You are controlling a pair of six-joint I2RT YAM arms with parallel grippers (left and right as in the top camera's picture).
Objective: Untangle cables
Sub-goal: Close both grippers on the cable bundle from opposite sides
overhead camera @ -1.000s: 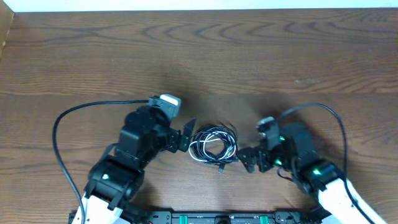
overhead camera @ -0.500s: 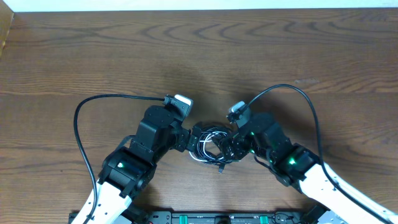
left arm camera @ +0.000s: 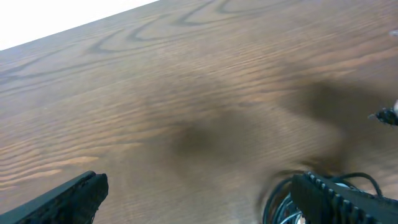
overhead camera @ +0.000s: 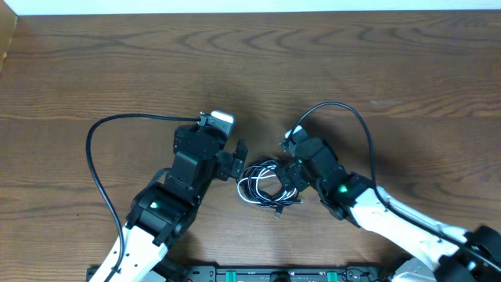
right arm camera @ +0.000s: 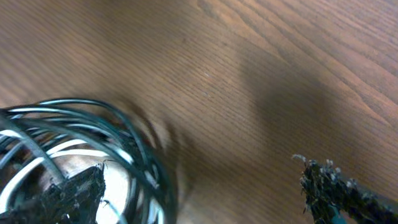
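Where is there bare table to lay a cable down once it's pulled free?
The whole far half of the table is bare wood, and so are its left and right ends. It is crowded at the near middle: the cables lie bunched between the open left gripper and the open right gripper.

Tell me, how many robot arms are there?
2. The left black-and-white robot arm enters bottom left, the right black-and-white robot arm bottom right, flanking the tangled black and white cables.
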